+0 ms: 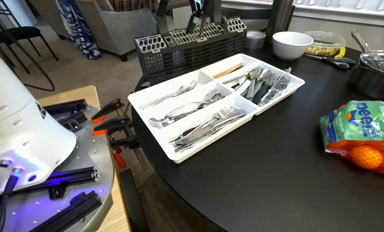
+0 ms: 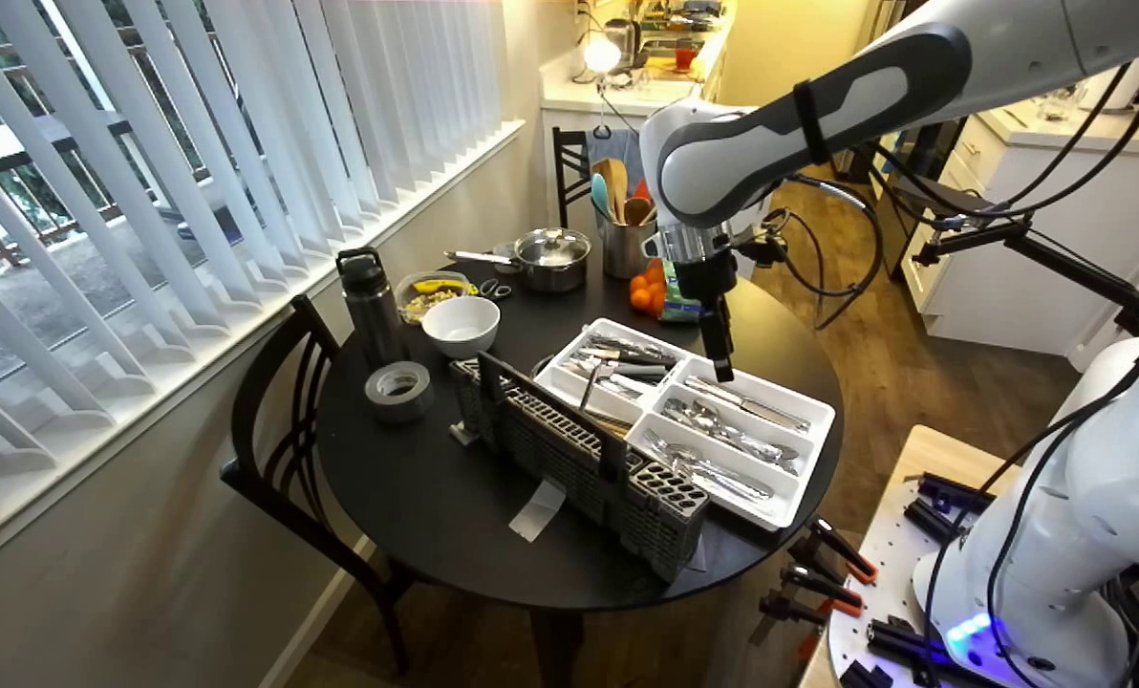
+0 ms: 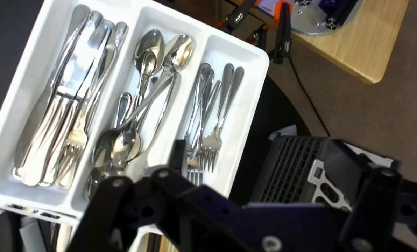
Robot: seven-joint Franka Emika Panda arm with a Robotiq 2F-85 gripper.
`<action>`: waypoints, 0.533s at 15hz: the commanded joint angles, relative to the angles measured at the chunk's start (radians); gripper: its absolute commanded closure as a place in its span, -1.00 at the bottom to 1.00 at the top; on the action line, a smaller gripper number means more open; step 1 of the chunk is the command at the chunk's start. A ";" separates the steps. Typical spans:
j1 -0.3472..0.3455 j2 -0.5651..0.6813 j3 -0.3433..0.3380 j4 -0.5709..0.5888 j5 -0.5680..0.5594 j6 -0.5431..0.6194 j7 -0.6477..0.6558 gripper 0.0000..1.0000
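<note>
My gripper (image 3: 271, 161) is open, its fingers wide apart, with nothing between them. In both exterior views it hangs in the air, pointing down (image 1: 196, 19) (image 2: 719, 368). In the wrist view it is above the gap between a white cutlery tray (image 3: 248, 115) and a dark grey slotted basket (image 3: 289, 164). The tray (image 1: 176, 160) has separate compartments with forks (image 3: 212, 140), spoons (image 3: 124, 147), knives (image 3: 79, 66), chopsticks (image 1: 227, 71) and mixed cutlery (image 1: 259, 82). The basket (image 2: 569, 478) stands beside the tray. A metal utensil (image 2: 590, 384) sticks up at the basket. My fingers hide part of the forks and basket.
A white bowl (image 1: 292, 45), tape roll (image 2: 398, 390), steel bottle (image 2: 371, 301), food container (image 1: 327, 43), scissors (image 1: 333, 60) and lidded pot (image 2: 555, 260) stand on the round black table (image 1: 275, 177). A bag of oranges (image 1: 366, 135) and a utensil crock (image 2: 627, 244) are there too. Clamps (image 1: 113, 124) are at the robot's stand.
</note>
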 commanded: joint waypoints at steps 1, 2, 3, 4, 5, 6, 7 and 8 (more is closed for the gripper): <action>0.029 -0.099 0.018 -0.090 -0.061 0.083 -0.099 -1.00; 0.037 -0.106 0.022 -0.095 -0.087 0.099 -0.117 -1.00; 0.045 -0.115 0.024 -0.103 -0.109 0.117 -0.140 -1.00; 0.055 -0.122 0.028 -0.108 -0.130 0.134 -0.159 -1.00; 0.066 -0.127 0.034 -0.111 -0.151 0.150 -0.173 -1.00; 0.077 -0.127 0.042 -0.108 -0.169 0.167 -0.185 -1.00; 0.087 -0.127 0.051 -0.107 -0.195 0.182 -0.190 -1.00; 0.097 -0.126 0.061 -0.105 -0.220 0.201 -0.193 -1.00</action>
